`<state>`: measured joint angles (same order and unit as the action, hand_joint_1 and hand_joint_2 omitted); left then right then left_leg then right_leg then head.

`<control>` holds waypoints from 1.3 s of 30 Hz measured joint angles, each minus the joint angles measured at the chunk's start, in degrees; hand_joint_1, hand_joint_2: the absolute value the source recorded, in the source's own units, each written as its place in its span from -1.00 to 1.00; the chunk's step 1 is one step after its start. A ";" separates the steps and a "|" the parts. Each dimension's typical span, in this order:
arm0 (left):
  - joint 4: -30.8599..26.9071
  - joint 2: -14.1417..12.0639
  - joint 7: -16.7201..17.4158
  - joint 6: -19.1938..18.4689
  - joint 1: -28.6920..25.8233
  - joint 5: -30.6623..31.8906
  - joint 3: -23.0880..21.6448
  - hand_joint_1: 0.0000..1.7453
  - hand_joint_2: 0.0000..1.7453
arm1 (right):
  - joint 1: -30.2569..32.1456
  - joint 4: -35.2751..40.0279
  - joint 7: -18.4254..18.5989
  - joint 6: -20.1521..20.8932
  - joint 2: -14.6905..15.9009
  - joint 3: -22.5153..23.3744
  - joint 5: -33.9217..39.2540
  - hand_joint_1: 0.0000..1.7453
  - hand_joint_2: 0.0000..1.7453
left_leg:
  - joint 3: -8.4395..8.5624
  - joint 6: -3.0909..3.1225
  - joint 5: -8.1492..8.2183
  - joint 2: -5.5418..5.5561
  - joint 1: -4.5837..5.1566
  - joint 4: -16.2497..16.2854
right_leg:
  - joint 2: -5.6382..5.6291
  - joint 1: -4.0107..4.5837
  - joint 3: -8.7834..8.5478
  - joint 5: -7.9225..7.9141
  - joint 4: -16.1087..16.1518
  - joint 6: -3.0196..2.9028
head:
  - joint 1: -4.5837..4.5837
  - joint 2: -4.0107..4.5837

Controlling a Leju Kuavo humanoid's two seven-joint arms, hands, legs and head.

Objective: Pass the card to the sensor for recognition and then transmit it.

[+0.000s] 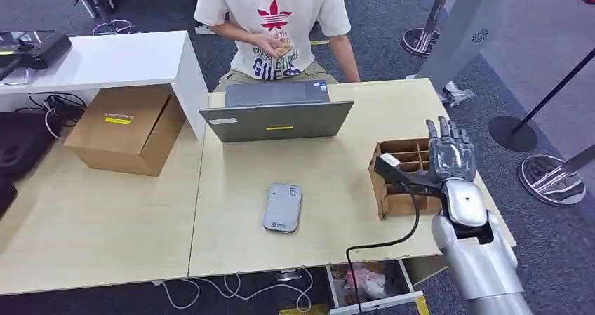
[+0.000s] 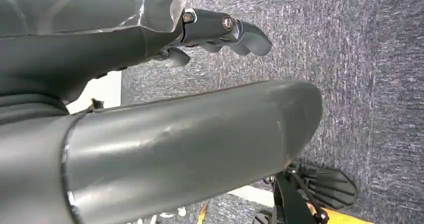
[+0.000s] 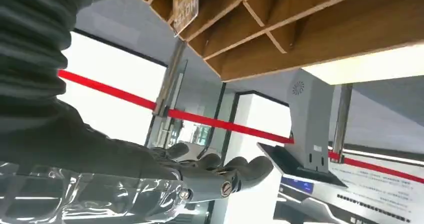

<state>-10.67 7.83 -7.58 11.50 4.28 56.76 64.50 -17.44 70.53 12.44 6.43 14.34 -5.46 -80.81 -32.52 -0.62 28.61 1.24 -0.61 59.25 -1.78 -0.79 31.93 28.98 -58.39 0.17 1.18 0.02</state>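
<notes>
The grey card sensor (image 1: 283,207) lies flat on the table (image 1: 330,168) in front of the laptop. To its right stands a brown cardboard divider box (image 1: 401,176). My right hand (image 1: 450,155) is raised over that box with its fingers (image 3: 225,176) stretched out and nothing in them. In the right wrist view a card (image 3: 185,7) stands in one compartment of the divider box (image 3: 280,29), apart from my fingers. My left hand (image 2: 220,32) hangs over grey carpet and holds nothing.
A grey laptop (image 1: 277,111) stands at the table's far side, with a person (image 1: 277,20) seated behind it holding something small. A closed cardboard carton (image 1: 126,129) sits at the left. A drawer (image 1: 368,283) hangs open under the front edge. Stanchion bases (image 1: 551,178) stand at the right.
</notes>
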 joint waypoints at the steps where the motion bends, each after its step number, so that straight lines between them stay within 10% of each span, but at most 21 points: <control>1: 0.00 0.00 -0.07 -0.02 0.00 0.02 0.00 -1.00 -1.00 | 0.21 0.26 0.00 0.15 0.00 0.00 0.02 -1.00 1.00 | 0.00 0.00 0.00 0.00 0.00 0.00 | 0.00 0.00 0.01 0.00 0.00 0.00 | 0.00 0.00; 39: -0.07 0.15 -0.28 -0.13 0.09 1.35 0.00 -1.00 -1.00 | 4.18 -0.35 1.90 0.63 2.93 3.34 -0.20 -1.00 1.00 | 0.00 0.00 0.00 -0.01 0.00 0.00 | -0.01 0.00 0.02 0.00 0.00 0.00 | 0.00 0.00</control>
<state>-10.73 7.98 -7.87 11.37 4.36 58.12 64.50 -13.27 70.18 14.34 7.06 17.27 -2.12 -81.00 -32.52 -0.62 28.61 1.23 -0.61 59.25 -1.79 -0.79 31.95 28.98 -58.38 0.17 1.18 0.02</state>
